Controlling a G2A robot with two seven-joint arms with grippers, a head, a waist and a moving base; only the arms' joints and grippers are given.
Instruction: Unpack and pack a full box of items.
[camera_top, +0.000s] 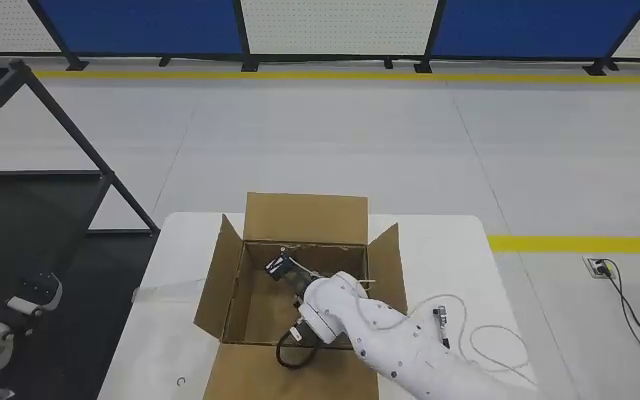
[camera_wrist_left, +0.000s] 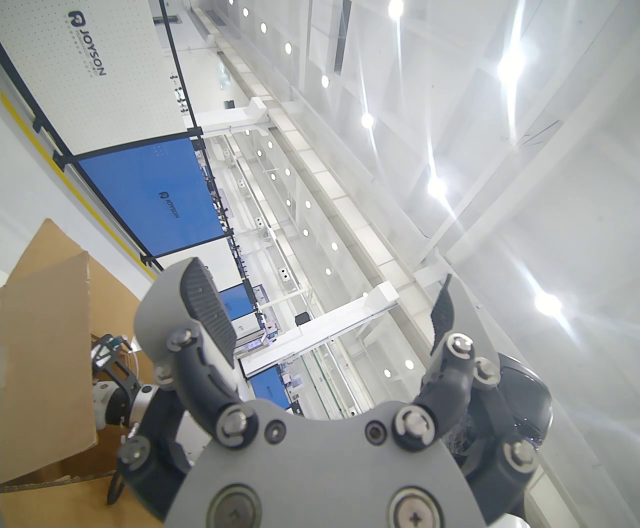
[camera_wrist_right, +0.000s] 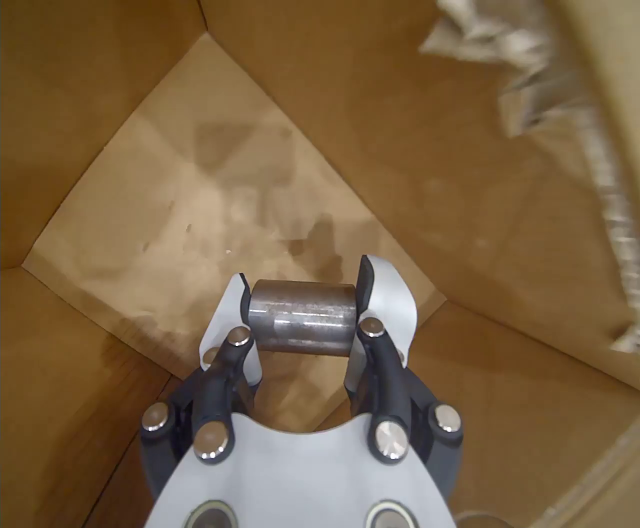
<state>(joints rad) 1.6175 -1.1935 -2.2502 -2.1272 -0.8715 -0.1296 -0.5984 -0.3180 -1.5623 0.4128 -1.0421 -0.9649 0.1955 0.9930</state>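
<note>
Right wrist view: a short metal cylinder (camera_wrist_right: 302, 320) is pinched by its ends in the right tool (camera_wrist_right: 304, 277), inside the open cardboard box (camera_wrist_right: 400, 125) on the bench (camera_top: 450, 260). The left tool (camera_wrist_left: 322, 287) is spread, aimed at the ceiling (camera_wrist_left: 500, 150).

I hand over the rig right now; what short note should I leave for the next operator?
Grippers: right gripper shut on the metal cylinder, inside the cardboard box, above its floor; left gripper open, empty, pointing upward beside the box.
Some crumpled packing material sits at one box wall.
Done: the floor in view is bare; unpacking or packing, cannot tell.
Left: place the cylinder, finish the job.
</note>
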